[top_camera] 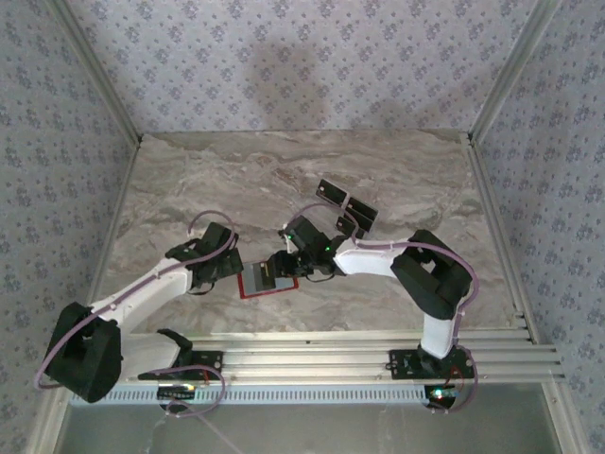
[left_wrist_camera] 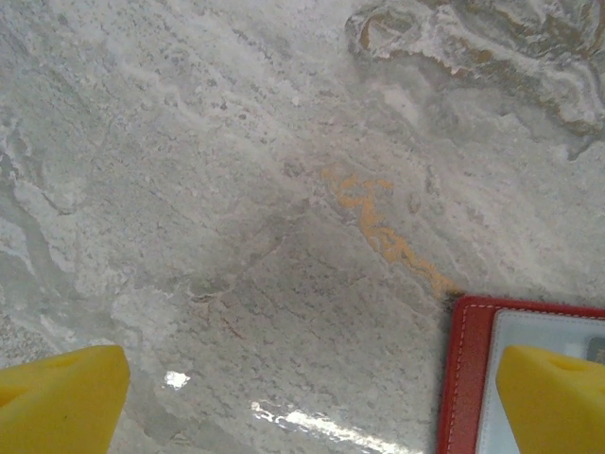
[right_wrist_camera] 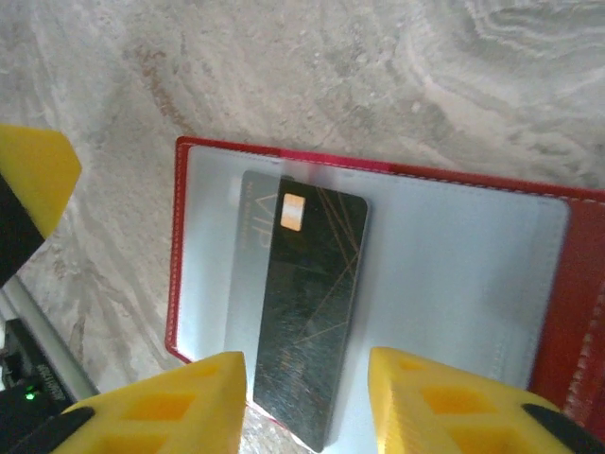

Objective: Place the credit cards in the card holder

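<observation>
Grey-beige marbled tabletop [top_camera: 236, 180] in front of us, swirling veins right across it. Close in on the left wrist view, an orange streak [left_wrist_camera: 378, 227] runs diagonally over the stone, and a bright glare patch [left_wrist_camera: 312, 421] sits near the bottom edge. Blue-flowered wallpaper walls [top_camera: 302, 66] box it in on three sides, metal posts [top_camera: 95, 71] at the corners, and slotted aluminium rails [top_camera: 312, 345] along the near edge.

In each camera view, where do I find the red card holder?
Top external: card holder just below centre.
Left wrist: its red corner at bottom right.
Right wrist: open, across the middle.
Shared landmark: the grey marble table under it.
</observation>
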